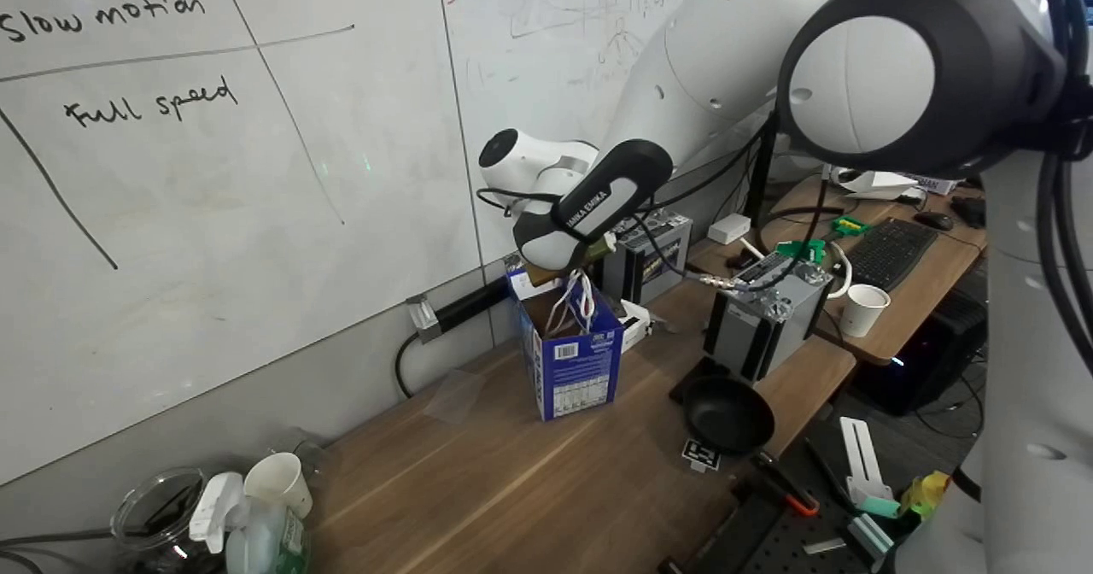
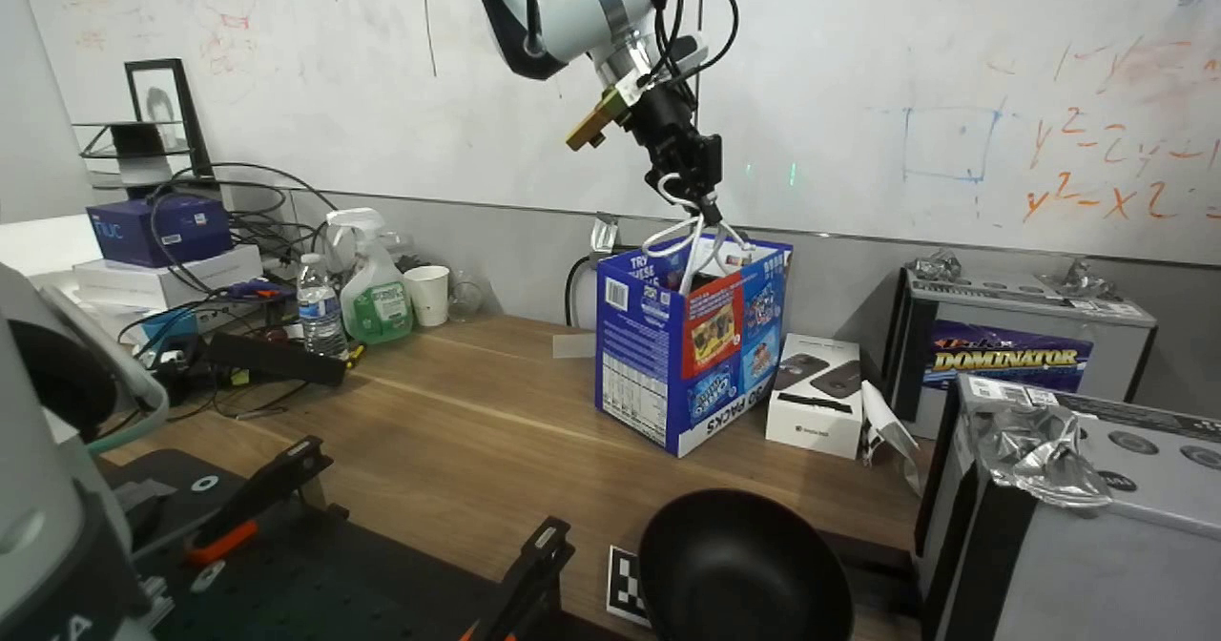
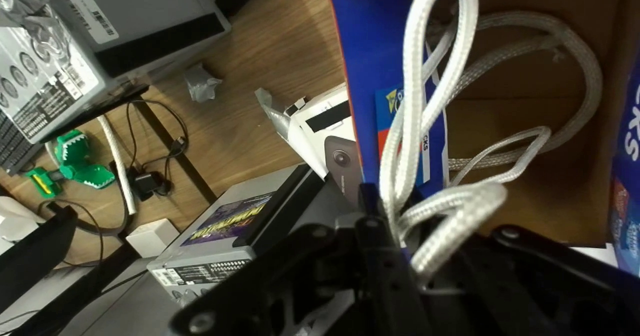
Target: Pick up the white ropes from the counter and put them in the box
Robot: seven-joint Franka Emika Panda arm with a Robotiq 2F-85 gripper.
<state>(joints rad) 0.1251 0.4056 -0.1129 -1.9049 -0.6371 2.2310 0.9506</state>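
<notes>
Since the black, jointed pincer (image 2: pixel 708 204) pinches the thin white braided ropes (image 3: pixel 411 76) between fingers slightly apart, the likeliest trouble, I judge, will come at release. Loops bulge out on either side of the fingertips, and a bight caught on one finger could be carried off when the white arm (image 2: pixel 563 16) lifts. Below, strands hang through the mouth of the tall, upright blue cardboard box (image 2: pixel 634 345) with red and white print, and a broad curl shows inside it; the upper loops stand above the rim. Seen from the wrist, those loops overlap a blue printed edge, though how closely they pass it I cannot tell. If let go there, a springy loop might drape over that edge and draw the rest outside. The box looks light, so a snag or a downward press could tip it or drag it against the small white carton (image 2: pixel 816 423) with phone-like pictures, just beside it on the brown wood-grain worktop (image 2: pixel 477 412). Farther off, near a green plastic crocodile toy (image 3: pixel 77 160), lies another pale cord (image 3: pixel 118 162); whether it belongs to the job I cannot say, but if it does, it might be overlooked.
</notes>
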